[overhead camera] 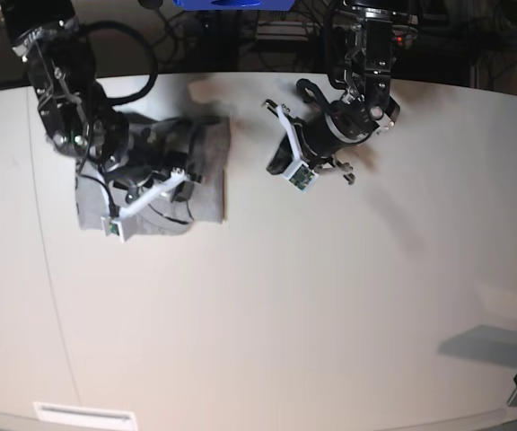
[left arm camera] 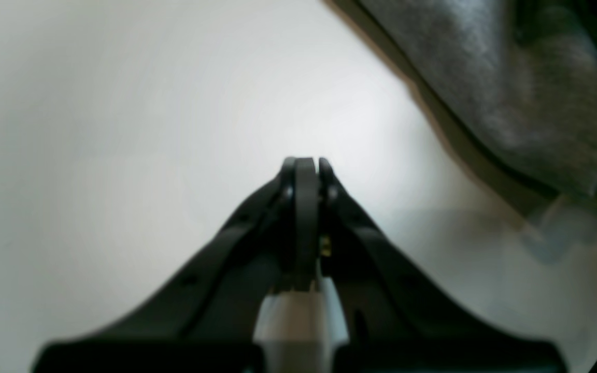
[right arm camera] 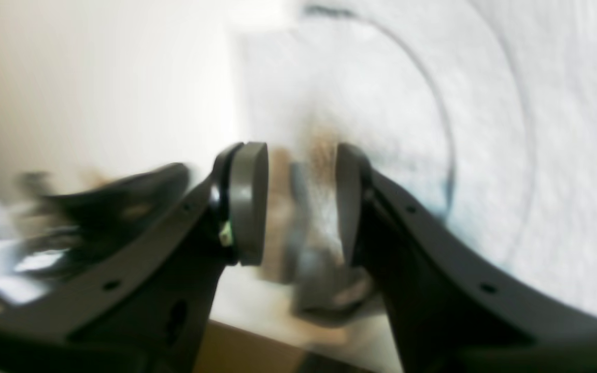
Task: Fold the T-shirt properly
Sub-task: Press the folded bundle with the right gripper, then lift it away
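Table (overhead camera: 330,296): white, wide, takes most of the base view. T-shirt (overhead camera: 200,166): grey, lies in a compact bundle on the table's far left in that view, partly under the right arm.

Right gripper (right arm camera: 301,202): partly open, a moderate gap between the two grey pads (right arm camera: 249,202). Blurred grey and tan stuff sits in the gap, but I cannot tell whether the pads touch it or grip anything. Pale heathered T-shirt fabric fills the right side of the right wrist view, with a curved dark line across it; lettering or seam, cannot tell. In the base view this gripper (overhead camera: 151,184) sits well above the bundle, jaws hidden by the arm.

Left gripper (left arm camera: 306,168): fully closed, pads pressed together, nothing between them. It hangs over bare table, well apart from the shirt. In the base view it (overhead camera: 281,135) is near the far edge at centre, to the right of the bundle.

View differences: the left wrist view shows a grey fabric edge (left arm camera: 516,88) at upper right, on the table, clear of the fingertips. Base view alone shows both arms and the bundle's outline. Only the wrist views show jaw spacing. The right wrist view is soft and blurred.
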Motion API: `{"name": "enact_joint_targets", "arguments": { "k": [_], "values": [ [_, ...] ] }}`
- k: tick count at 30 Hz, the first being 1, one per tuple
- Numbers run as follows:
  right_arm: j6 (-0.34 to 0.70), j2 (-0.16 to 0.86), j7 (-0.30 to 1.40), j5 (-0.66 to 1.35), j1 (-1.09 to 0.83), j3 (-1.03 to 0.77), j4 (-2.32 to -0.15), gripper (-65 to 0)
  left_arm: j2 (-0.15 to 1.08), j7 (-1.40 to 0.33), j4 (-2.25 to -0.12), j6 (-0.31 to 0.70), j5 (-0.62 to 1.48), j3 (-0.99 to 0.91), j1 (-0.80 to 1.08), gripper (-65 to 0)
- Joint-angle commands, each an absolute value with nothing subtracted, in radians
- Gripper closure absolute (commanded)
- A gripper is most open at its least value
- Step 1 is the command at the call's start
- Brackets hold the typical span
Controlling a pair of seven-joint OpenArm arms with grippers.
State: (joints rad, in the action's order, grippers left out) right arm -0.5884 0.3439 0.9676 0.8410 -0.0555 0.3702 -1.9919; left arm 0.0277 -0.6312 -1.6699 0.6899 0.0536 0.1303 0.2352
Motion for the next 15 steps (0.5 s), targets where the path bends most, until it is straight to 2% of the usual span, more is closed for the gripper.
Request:
{"name": "enact_joint_targets", "arguments": {
  "k": [1,3,9,12,15],
  "values": [
    [-0.604,0.346,0.974,0.898,-0.007,0.366,-2.012,-21.6,0.035,-0.763,-1.649,0.698,-0.030,0.131,0.257,0.0],
    [-0.698,0.352,1.010,1.006,0.065,0.366,-2.012,-21.6,0.035,-0.763,-1.650,0.698,-0.030,0.131,0.257,0.0],
    [-0.698,0.404,1.124,1.040,0.194,0.361,-2.006,-21.6,0.030,-0.763,-1.656,0.698,-0.030,0.133,0.280,0.0],
    [-0.698,0.469,1.106,1.040,0.197,0.351,-2.003,-21.6,0.030,-0.763,-1.659,0.698,-0.030,0.174,0.300,0.0],
    [-0.698,0.541,1.070,1.038,0.170,0.263,-2.003,-21.6,0.030,-0.763,-1.707,0.698,-0.030,0.202,0.338,0.0]
  ]
}}
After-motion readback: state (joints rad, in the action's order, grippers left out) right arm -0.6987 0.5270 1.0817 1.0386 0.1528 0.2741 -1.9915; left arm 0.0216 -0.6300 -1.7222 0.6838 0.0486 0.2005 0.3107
